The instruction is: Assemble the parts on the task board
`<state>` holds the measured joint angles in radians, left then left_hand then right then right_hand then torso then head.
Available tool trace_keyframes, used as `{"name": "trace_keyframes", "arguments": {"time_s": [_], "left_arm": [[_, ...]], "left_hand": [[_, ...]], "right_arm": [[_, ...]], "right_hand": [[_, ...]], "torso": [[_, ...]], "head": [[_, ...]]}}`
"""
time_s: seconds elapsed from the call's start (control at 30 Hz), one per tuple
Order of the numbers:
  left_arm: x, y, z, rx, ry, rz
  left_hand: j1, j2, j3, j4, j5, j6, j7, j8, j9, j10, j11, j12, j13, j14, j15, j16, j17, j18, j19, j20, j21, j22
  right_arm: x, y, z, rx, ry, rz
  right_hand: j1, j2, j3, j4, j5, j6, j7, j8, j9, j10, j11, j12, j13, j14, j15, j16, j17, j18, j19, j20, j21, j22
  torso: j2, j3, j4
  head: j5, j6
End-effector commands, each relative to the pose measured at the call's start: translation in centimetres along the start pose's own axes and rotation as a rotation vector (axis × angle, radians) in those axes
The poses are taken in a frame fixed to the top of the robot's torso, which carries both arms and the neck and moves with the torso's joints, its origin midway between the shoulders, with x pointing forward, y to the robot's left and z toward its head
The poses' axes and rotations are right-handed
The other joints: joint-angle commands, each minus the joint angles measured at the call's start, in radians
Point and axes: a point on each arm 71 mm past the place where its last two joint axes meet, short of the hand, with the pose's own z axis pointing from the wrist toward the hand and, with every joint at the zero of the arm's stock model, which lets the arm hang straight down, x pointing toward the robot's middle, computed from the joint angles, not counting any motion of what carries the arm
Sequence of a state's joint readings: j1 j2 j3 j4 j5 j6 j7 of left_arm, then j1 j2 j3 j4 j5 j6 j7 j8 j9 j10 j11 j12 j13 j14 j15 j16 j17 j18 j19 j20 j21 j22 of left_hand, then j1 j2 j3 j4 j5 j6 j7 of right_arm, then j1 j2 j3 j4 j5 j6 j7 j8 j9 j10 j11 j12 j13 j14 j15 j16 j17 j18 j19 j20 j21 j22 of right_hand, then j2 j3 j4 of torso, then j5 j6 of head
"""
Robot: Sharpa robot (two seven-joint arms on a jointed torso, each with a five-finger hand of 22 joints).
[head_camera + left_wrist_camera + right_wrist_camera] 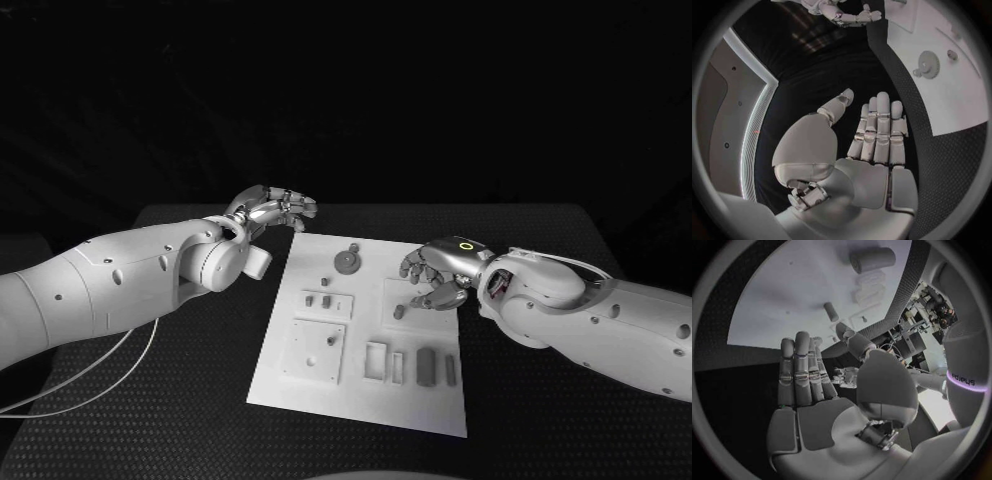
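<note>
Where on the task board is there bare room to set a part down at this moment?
The task board is bare along its near edge, below the two slotted recesses and the dark bar. A smaller free strip lies between the gear and the right hand. The left column of sockets is crowded.

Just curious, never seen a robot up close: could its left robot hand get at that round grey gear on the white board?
Probably yes. The left robot hand hovers open just beyond the white board's far-left corner, and nothing stands between it and the round grey gear.
</note>
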<state>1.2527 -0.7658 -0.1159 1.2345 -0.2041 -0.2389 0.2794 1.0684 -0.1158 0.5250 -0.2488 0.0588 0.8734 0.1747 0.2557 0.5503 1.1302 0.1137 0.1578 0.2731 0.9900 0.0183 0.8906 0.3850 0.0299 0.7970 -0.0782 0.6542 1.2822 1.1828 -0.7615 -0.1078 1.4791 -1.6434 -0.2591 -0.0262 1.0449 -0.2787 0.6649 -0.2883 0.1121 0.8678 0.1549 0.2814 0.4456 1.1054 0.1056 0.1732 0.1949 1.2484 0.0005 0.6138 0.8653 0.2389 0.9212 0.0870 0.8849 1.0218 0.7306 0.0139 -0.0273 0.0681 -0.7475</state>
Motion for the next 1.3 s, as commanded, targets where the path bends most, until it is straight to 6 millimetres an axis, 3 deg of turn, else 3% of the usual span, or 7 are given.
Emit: {"name": "trace_keyframes", "arguments": {"time_s": [0.03, 0.23, 0.33, 0.47, 0.93, 1.3], "left_arm": [[0.1, -0.2, 0.1, 0.013, 0.011, -0.010], [0.2, -0.2, 0.1, 0.015, 0.013, -0.011], [0.3, -0.2, 0.2, 0.015, 0.015, -0.011], [0.2, -0.2, 0.2, 0.014, 0.013, -0.011], [0.2, -0.1, 0.1, 0.012, 0.014, -0.011], [0.2, -0.1, 0.1, 0.012, 0.014, -0.011]], "left_hand": [[-0.004, -0.006, -0.001, 0.006, 0.000, -0.005, -0.002, 0.003, -0.001, 0.002, 0.005, 0.006, -0.001, -0.005, 0.004, -0.004, 0.002, 0.015, 0.004, 0.001, -0.003, 0.001], [-0.004, -0.006, -0.001, 0.006, 0.000, -0.005, -0.002, 0.003, -0.001, 0.002, 0.005, 0.006, -0.001, -0.005, 0.004, -0.005, 0.002, 0.015, 0.003, 0.001, -0.004, 0.001], [-0.004, -0.006, -0.001, 0.006, 0.000, -0.005, -0.002, 0.003, -0.001, 0.002, 0.005, 0.006, -0.001, -0.005, 0.004, -0.005, 0.002, 0.015, 0.003, 0.001, -0.004, 0.001], [-0.004, -0.005, -0.001, 0.007, 0.000, -0.005, -0.002, 0.003, -0.001, 0.002, 0.005, 0.007, -0.001, -0.005, 0.004, -0.005, 0.002, 0.015, 0.003, 0.002, -0.004, 0.002], [-0.005, -0.005, -0.001, 0.008, 0.000, -0.006, -0.002, 0.003, -0.001, 0.002, 0.005, 0.007, -0.001, -0.005, 0.004, -0.005, 0.003, 0.015, 0.003, 0.002, -0.004, 0.002], [-0.005, -0.004, -0.002, 0.009, 0.000, -0.006, -0.002, 0.003, -0.001, 0.001, 0.005, 0.007, -0.001, -0.005, 0.004, -0.006, 0.004, 0.015, 0.003, 0.002, -0.004, 0.003]], "right_arm": [[1.5, 0.3, 0.2, -0.003, 0.063, -0.043], [2.5, 1.0, 0.8, -0.020, 0.071, -0.046], [2.7, 1.3, 1.0, -0.027, 0.080, -0.048], [3.0, 1.6, 1.1, -0.038, 0.091, -0.049], [3.9, 2.0, 1.3, -0.055, 0.116, -0.109], [3.9, 2.7, 1.7, -0.073, 0.105, -0.109]], "right_hand": [[-0.002, 0.002, -0.010, -0.001, -0.014, 0.001, -0.009, 0.003, -0.002, -0.018, 0.010, 0.008, -0.003, -0.003, 0.003, 0.000, 0.003, 0.023, -0.006, -0.001, -0.002, 0.000], [0.001, 0.001, -0.017, -0.001, -0.033, -0.002, -0.010, 0.004, -0.004, -0.023, 0.010, 0.012, -0.009, -0.003, 0.003, 0.000, 0.005, 0.023, -0.006, -0.001, -0.002, 0.001], [0.003, 0.002, -0.018, -0.001, -0.040, -0.002, -0.012, 0.004, -0.005, -0.023, 0.010, 0.014, -0.010, -0.003, 0.003, 0.000, 0.006, 0.023, -0.005, -0.001, -0.003, 0.000], [0.006, 0.008, -0.017, 0.000, -0.046, 0.001, -0.015, 0.007, -0.005, -0.019, 0.008, 0.019, -0.012, -0.001, 0.002, 0.001, 0.008, 0.023, -0.003, -0.002, -0.002, 0.001], [0.055, 0.045, 0.076, 0.009, -0.064, 0.089, -0.019, 0.058, 0.011, 0.034, -0.010, 0.067, -0.011, 0.008, -0.015, 0.003, 0.019, 0.023, 0.008, -0.006, 0.001, 0.003], [0.044, 0.076, 0.113, 0.019, -0.064, 0.123, -0.031, 0.074, 0.016, 0.066, -0.023, 0.091, -0.008, 0.020, -0.026, 0.010, 0.028, 0.023, 0.021, -0.011, 0.011, 0.008]], "torso": [[0.001, 0.0012, 0.0001], [0.003, 0.0015, 0.0039], [0.002, -0.0011, 0.0064], [0.002, -0.0034, 0.0054], [0.001, -0.0035, 0.0031], [0.001, -0.0031, 0.0029]], "head": [[-0.002, 0.000], [0.001, -0.005], [0.000, -0.007], [0.002, -0.011], [0.005, -0.016], [0.007, -0.018]]}}
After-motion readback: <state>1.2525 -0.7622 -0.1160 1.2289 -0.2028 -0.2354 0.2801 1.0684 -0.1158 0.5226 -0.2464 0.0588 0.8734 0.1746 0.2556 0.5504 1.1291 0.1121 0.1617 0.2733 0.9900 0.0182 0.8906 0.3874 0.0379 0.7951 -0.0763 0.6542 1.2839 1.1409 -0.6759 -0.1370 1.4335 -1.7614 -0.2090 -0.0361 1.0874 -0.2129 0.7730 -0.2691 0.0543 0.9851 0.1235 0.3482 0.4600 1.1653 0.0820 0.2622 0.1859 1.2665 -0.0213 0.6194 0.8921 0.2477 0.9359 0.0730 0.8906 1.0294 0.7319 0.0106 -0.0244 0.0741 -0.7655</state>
